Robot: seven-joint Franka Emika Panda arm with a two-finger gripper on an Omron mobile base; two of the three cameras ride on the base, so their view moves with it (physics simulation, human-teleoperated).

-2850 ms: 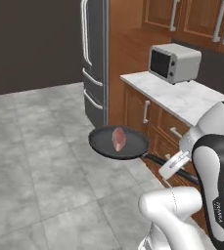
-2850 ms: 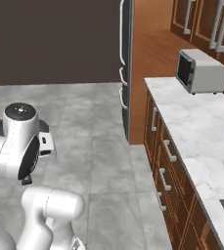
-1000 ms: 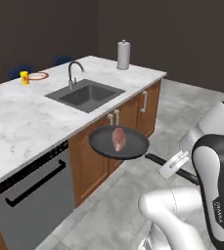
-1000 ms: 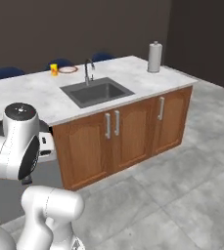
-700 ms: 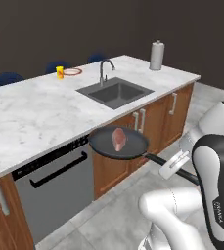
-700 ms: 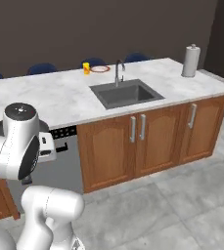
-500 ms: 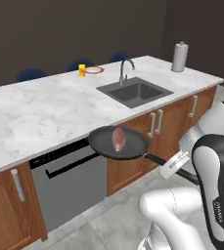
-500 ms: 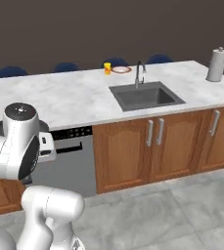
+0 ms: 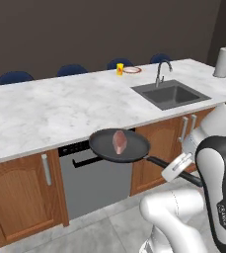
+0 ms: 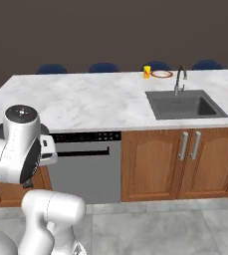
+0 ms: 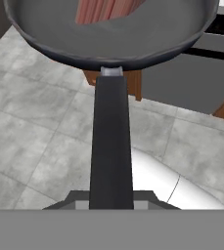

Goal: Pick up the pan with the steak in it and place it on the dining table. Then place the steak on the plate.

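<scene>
Island now broadside; pan [image 9: 119, 147] short of its edge

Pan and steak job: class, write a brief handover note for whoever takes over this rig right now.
End effector: shut on the pan's handle, carrying it in the air.
Pan: held level in front of the dining table, not yet over its top.
Steak: lying in the pan.
Plate: on the table's far edge, beside a small yellow item, near the sink.
Done: pan picked up.
Left: set pan on the table, then move steak to plate.
</scene>
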